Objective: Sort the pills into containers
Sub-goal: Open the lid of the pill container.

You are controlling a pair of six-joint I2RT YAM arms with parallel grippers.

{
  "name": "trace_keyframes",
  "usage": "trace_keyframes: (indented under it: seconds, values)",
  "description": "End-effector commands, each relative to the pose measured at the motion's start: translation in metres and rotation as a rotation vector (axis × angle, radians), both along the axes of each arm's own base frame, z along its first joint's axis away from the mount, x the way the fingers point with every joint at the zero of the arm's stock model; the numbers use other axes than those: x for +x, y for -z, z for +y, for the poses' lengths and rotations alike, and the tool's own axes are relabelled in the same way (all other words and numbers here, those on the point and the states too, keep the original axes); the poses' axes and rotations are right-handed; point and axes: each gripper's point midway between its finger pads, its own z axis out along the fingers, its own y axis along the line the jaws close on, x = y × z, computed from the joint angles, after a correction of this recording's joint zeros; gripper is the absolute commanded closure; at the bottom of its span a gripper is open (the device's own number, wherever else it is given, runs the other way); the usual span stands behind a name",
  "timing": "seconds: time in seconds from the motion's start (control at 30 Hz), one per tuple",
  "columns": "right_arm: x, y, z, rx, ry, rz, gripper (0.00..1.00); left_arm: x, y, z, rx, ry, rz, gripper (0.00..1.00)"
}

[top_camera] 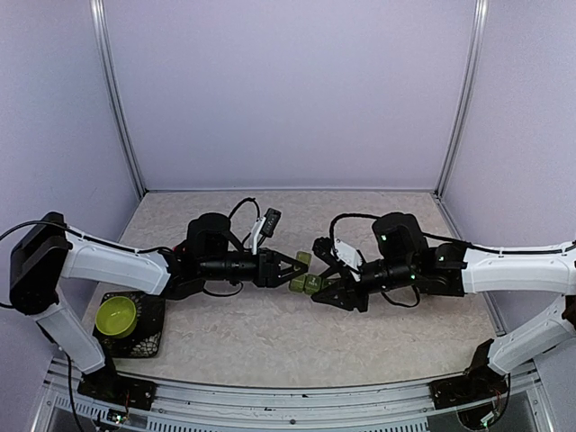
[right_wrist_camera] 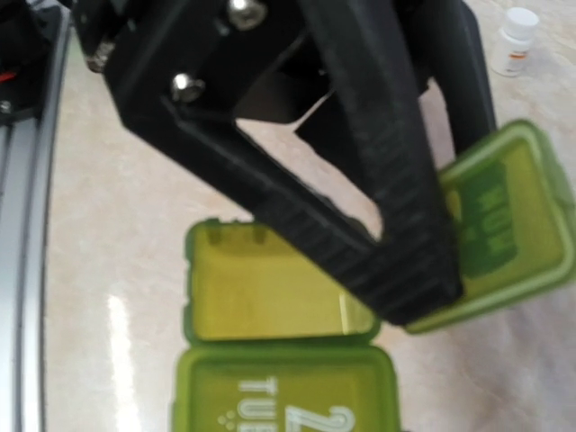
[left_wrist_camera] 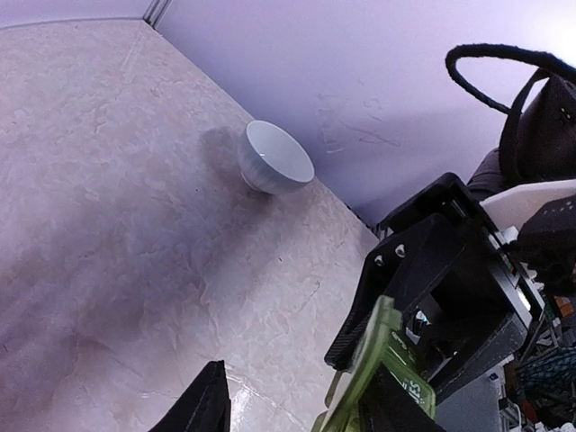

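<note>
The containers (top_camera: 306,283) hung clear of the table (top_camera: 387,333), midway between the two arms. One cell lay uncovered with its lid (right_wrist_camera: 499,225) swung back; the neighbouring cell, marked TUE, was closed. The right gripper (top_camera: 326,286) was clamped on the end of the containers nearest it, its arm stretched low and almost level. The left gripper (top_camera: 297,269) reached in level from the opposite side, jaws apart, one finger (right_wrist_camera: 405,225) lying across the open lid's hinge. A white bottle (right_wrist_camera: 517,40) and a white bowl (left_wrist_camera: 274,160) stood well apart from the containers. A lime-green bowl (top_camera: 115,315) sat far off on the left arm's side.
</note>
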Motion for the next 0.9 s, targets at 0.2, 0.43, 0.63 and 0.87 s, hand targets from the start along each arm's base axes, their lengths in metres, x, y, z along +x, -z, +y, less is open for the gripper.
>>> trace_keyframes:
  seconds: [0.2,0.43,0.63,0.87]
  values:
    - [0.006,-0.021,0.009,0.010,0.030,-0.173,0.65,0.025,0.026,0.008,-0.004,-0.063,0.241,0.50]
    - [0.011,-0.015,0.010,-0.021,0.057,-0.196,0.65,0.025,0.030,0.005,-0.007,-0.054,0.305,0.50]
    - [0.026,0.000,0.015,-0.051,0.109,-0.193,0.66,0.034,0.023,0.018,-0.024,-0.116,0.267,0.28]
    - [0.054,0.023,0.018,-0.054,0.123,-0.171,0.66,0.059,0.018,0.060,-0.009,-0.292,0.236,0.01]
